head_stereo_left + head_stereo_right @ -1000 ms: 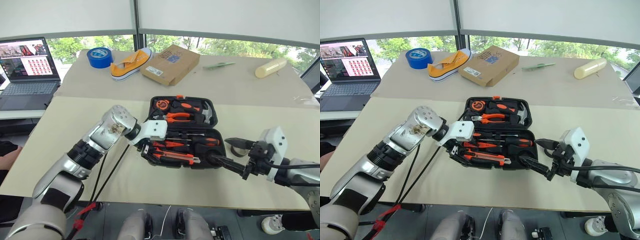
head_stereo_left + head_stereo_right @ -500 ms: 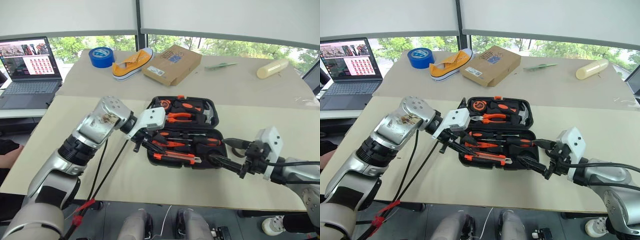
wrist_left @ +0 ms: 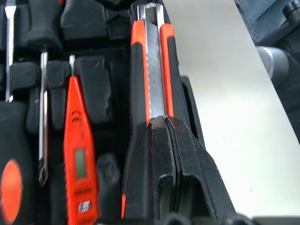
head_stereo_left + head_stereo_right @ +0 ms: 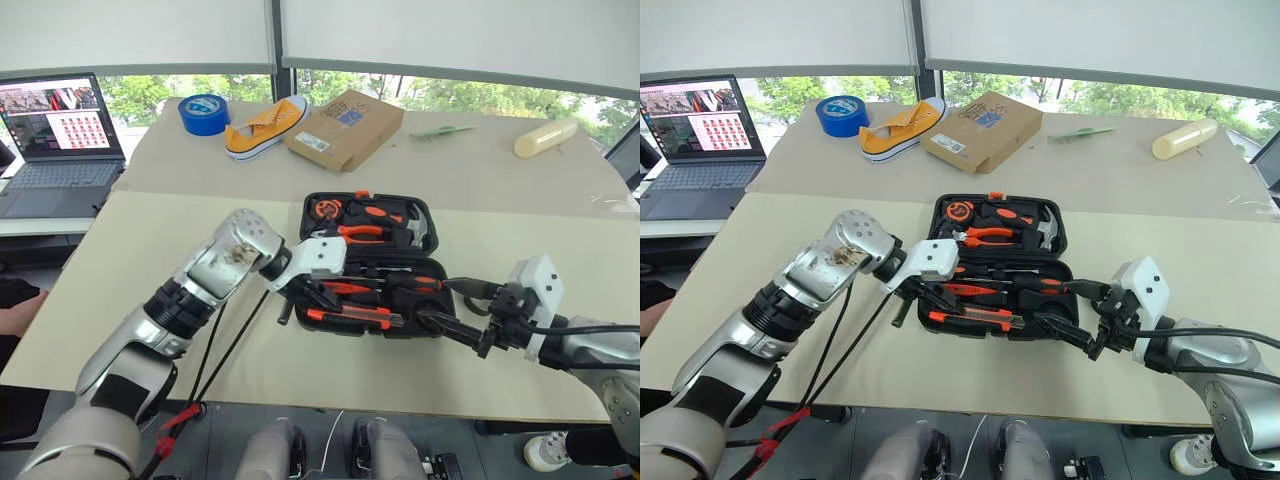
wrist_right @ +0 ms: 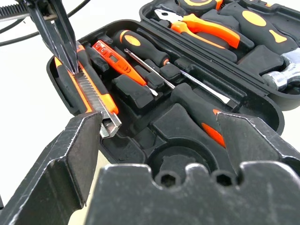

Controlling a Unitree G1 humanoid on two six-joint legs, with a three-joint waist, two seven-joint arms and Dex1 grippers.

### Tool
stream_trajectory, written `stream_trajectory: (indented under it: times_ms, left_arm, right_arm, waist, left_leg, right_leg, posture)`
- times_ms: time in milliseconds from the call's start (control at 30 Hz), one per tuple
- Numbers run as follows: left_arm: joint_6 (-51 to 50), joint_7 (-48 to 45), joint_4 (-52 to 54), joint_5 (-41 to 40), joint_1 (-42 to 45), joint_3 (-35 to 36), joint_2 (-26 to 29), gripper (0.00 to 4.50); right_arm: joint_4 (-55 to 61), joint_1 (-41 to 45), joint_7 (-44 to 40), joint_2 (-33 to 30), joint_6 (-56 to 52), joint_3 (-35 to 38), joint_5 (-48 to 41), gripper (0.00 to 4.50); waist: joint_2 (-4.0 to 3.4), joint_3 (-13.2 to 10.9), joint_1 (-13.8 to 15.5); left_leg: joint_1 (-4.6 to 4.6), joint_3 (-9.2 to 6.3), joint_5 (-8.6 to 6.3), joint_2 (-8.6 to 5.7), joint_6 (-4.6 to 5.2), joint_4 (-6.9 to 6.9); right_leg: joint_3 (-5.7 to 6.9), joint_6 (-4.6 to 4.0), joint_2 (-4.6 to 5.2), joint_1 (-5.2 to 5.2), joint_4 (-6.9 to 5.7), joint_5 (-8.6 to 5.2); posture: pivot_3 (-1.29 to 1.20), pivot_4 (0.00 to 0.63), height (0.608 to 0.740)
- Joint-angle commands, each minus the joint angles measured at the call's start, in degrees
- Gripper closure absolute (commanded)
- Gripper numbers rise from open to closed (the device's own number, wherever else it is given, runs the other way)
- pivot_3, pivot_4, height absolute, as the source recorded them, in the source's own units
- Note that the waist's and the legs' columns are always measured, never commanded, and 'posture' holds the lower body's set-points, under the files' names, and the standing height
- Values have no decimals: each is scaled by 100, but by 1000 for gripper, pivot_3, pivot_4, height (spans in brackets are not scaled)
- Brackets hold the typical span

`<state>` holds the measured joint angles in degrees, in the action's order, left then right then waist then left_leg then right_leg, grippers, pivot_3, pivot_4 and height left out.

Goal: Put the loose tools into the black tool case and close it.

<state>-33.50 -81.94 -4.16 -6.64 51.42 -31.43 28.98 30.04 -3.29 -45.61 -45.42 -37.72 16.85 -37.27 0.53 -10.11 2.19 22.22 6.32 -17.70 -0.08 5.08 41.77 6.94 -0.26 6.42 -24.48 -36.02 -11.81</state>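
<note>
Beige tabletop (image 4: pixel 150 250), mid-frame: black tool case (image 4: pixel 372 268) lies open. Left gripper (image 3: pixel 165 123), fingers pressed together, tips on the utility knife (image 3: pixel 152 65) in its near slot; right gripper (image 4: pixel 455 308) spread at lower right.

Your head stereo pair looks forward-down over table (image 4: pixel 150 240), taking in whole black tool case (image 4: pixel 368 262). Your left wrist camera sits close over utility knife (image 3: pixel 152 75); right wrist camera views same open case low, from near end.

Black tool case (image 5: pixel 262 101) lies open; utility knife (image 5: pixel 91 91) along its near edge; left pincer (image 5: pixel 70 63) closed, tips touching the knife.
</note>
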Motion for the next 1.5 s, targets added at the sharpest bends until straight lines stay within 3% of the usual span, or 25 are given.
stream_trajectory:
  times_ms: [33,367,633,833,1200,1400,1500]
  left_arm:
    - [-242,199,-47,132,170,-54,-127,4445]
    - [-251,457,-286,363,216,-115,-175,4445]
    - [-180,443,-35,-165,268,491,-245,4445]
    - [-182,38,379,-389,167,539,74,4445]
    - [1059,299,4,644,-320,-360,57,4445]
    - [1657,521,-356,1183,-401,-550,58,4445]
    - [1550,560,-408,1067,-342,-351,-64,4445]
  right_arm:
    - [186,-10,42,17,124,182,-50,0]
    - [187,-11,76,26,136,172,-56,0]
    - [159,0,75,32,118,141,-63,0]
    - [116,-24,30,15,130,137,-47,0]
    - [201,-87,76,14,72,185,-83,0]
    - [285,-199,128,29,49,226,-111,0]
    - [312,-244,146,20,47,245,-104,0]
  waist:
    - [0,0,-2]
    - [0,0,-3]
    - [0,0,-3]
    - [0,0,-9]
    - [-2,1,13]
    - [-2,9,10]
    - [-2,25,16]
  left_leg:
    - [0,0,0,0,0,0]
    - [0,0,0,0,1,0]
    - [1,-1,0,1,0,1]
    - [-1,-2,0,1,0,1]
    - [-8,-1,0,-1,0,3]
    - [-17,-1,-1,1,1,2]
    - [-27,-1,-4,1,7,3]
  right_leg:
    - [0,0,0,0,0,0]
    - [-1,0,1,-1,-1,0]
    - [-2,-1,2,-1,-2,1]
    - [-2,-2,3,-1,-3,1]
    - [1,-2,3,10,-1,1]
    - [-2,-2,4,17,-2,1]
    - [-4,-2,9,28,-2,1]
  posture:
    - [0,150,731]
    - [0,150,731]
    - [0,150,731]
    - [0,150,731]
    - [0,150,731]
    - [0,150,731]
    - [0,150,731]
